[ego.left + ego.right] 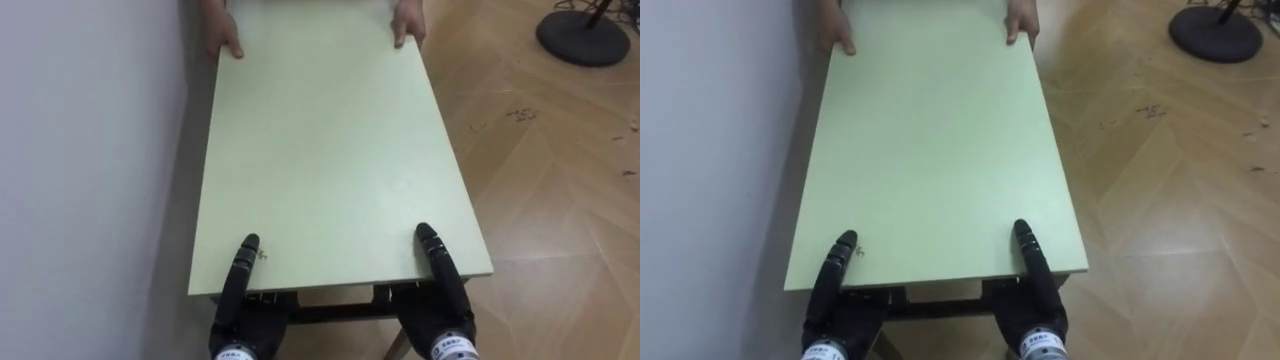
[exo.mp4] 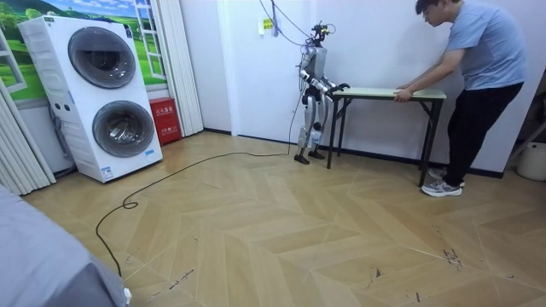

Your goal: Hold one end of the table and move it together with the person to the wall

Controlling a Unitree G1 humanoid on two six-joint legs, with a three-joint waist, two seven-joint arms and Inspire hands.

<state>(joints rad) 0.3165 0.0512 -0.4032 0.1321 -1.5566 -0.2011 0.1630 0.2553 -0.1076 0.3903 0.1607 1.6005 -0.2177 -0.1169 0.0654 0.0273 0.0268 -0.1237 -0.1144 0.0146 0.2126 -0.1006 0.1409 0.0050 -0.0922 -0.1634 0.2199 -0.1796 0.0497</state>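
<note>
Both ends are manned! The left robot hand [image 1: 236,300] and right robot hand [image 1: 442,292] hook the table's [image 1: 320,150] near edge, each reaching up over the top and the rest hidden underneath, so I can't tell how closed they are. The person's hands [image 1: 408,25] take the side edges, likely to share the load. The table sits beside the wall [image 1: 90,150]: pale green top, dark legs.

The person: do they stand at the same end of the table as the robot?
No; in the room view the person holds the table at the end opposite the robot.
</note>
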